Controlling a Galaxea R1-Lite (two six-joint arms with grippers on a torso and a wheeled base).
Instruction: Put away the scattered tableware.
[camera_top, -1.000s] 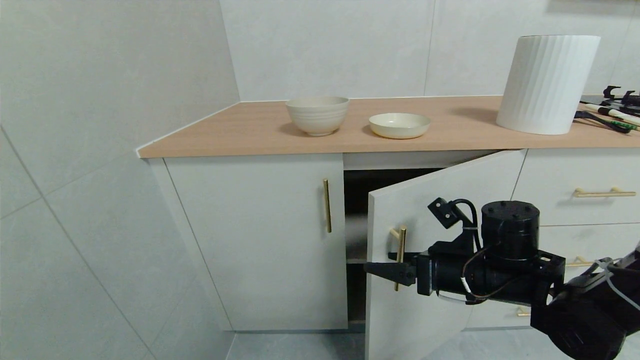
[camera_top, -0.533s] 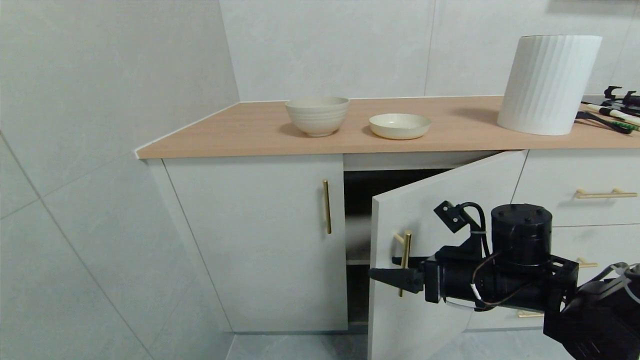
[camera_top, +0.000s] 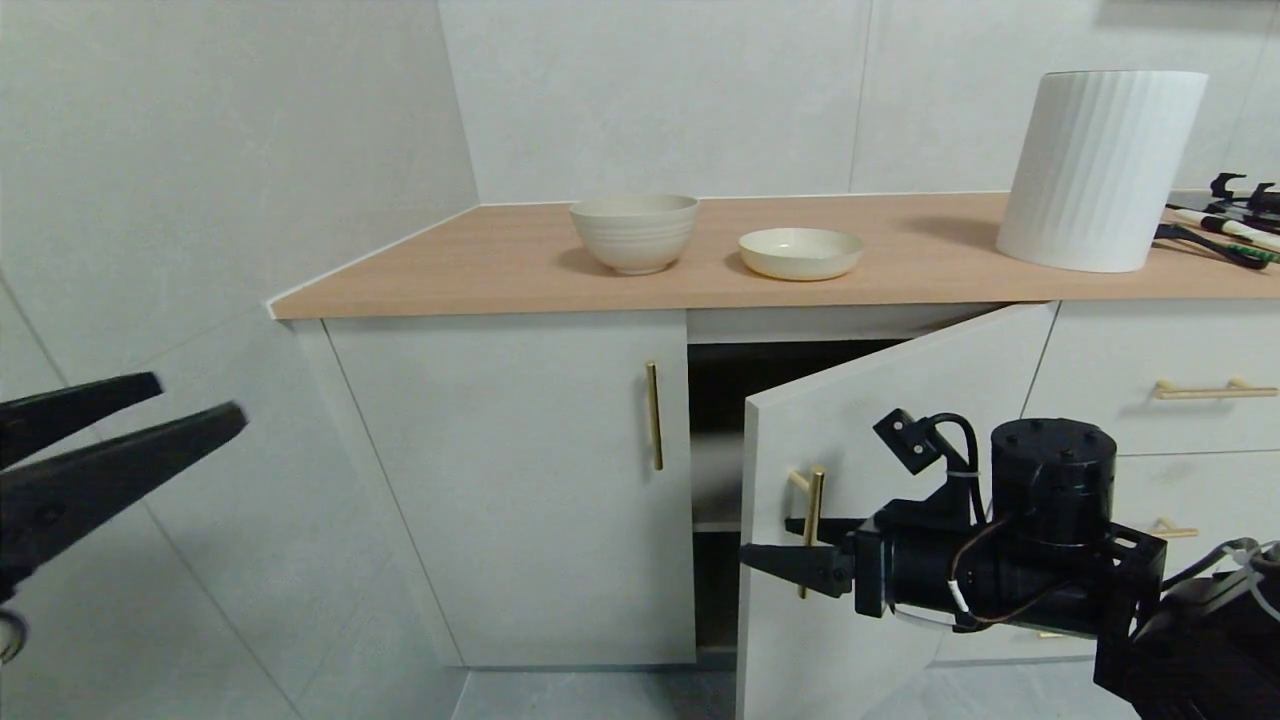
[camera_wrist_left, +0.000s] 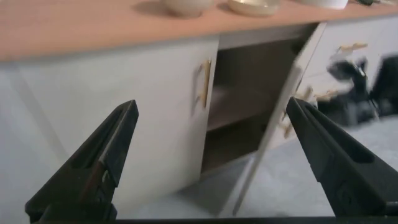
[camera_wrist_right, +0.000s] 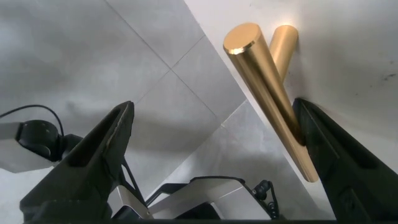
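While the bowl (camera_top: 634, 232) and dish (camera_top: 799, 251) sit on the worktop (camera_top: 500, 265), the head view has the right hand (camera_top: 770, 538) spread around the handle (camera_top: 814, 500) of the half-open door (camera_top: 900, 420). Left wrist view: left hand (camera_wrist_left: 211, 106) apart, facing the cupboard (camera_wrist_left: 249, 93). Right wrist view: unclamped, the handle touches one finger (camera_wrist_right: 336, 162) and may slip free under a pull.

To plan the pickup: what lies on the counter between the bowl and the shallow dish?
Only bare counter between bowl and shallow dish, seen in head view.

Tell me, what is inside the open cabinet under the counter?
Inside the cabinet a dark interior and one shelf show, with no dishes seen on it. The half-open door covers the right part, so that is unknown.
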